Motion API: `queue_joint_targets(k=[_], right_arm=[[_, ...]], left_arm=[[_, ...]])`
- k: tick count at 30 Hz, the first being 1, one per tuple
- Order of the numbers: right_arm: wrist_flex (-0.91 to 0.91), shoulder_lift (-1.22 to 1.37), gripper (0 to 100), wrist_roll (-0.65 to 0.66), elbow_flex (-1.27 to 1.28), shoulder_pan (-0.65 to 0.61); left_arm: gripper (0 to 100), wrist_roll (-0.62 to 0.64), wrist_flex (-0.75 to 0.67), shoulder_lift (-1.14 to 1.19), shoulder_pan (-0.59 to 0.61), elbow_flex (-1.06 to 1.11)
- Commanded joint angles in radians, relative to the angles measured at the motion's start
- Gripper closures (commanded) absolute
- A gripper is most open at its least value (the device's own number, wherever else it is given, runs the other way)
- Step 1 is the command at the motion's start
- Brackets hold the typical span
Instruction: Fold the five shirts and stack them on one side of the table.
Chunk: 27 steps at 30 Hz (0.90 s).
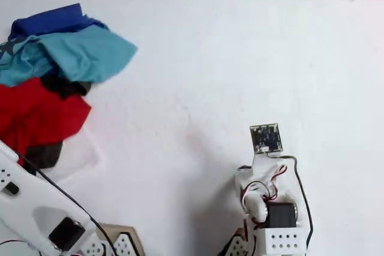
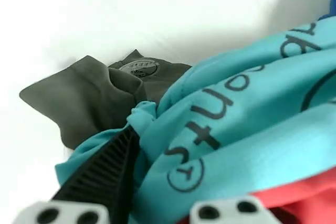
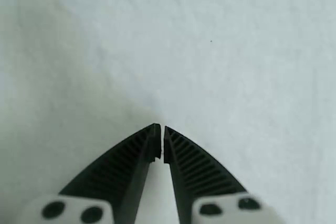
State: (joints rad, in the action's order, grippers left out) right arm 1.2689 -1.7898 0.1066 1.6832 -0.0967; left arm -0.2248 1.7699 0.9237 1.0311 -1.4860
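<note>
A loose pile of shirts lies at the table's left edge: a blue shirt (image 1: 51,21) farthest back, a teal shirt (image 1: 81,55) over a dark shirt (image 1: 63,86), and a red shirt (image 1: 39,115) nearest. My left arm (image 1: 36,208) slants up from the near left corner toward the pile. My left gripper (image 2: 143,121) is shut on a bunched fold of the printed teal shirt (image 2: 247,124). One black finger (image 2: 105,171) shows and the cloth hides the other. The dark shirt (image 2: 89,103) lies just beyond. My right gripper (image 3: 161,132) is shut on nothing over bare table.
My right arm (image 1: 264,202) sits folded at the near edge, right of centre, with its cable looped beside it. The white table (image 1: 240,58) stretches bare from the pile to the right edge. Red cloth (image 2: 304,198) lies under the teal shirt by my left gripper.
</note>
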Motion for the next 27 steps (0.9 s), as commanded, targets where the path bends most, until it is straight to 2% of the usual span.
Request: queue_joint_targets(k=[1,5,11,17,20,24,27], right_arm=[[0.002,-0.013,97.8,-0.008,0.009,0.007],[0.002,-0.013,97.8,-0.008,0.009,0.007],[0.002,-0.013,97.8,-0.011,0.009,-0.061],[0.001,-0.013,97.8,-0.015,0.009,-0.119],[-0.015,-0.013,97.8,-0.008,0.009,-0.153],[-0.234,-0.013,95.9,-0.008,0.009,-0.148],[-0.395,-0.013,86.9,-0.008,0.009,-0.150]], left_arm=[[98,-0.009,0.015,-0.127,-0.041,-0.048],[98,-0.009,0.017,-0.130,-0.046,-0.025],[98,-0.009,0.018,-0.144,-0.035,0.197],[98,-0.012,0.020,-0.146,0.003,0.318],[98,-0.092,0.021,-0.146,0.035,0.392],[98,-0.218,0.020,-0.144,0.123,0.545],[98,-0.290,0.017,-0.143,0.213,0.634]])
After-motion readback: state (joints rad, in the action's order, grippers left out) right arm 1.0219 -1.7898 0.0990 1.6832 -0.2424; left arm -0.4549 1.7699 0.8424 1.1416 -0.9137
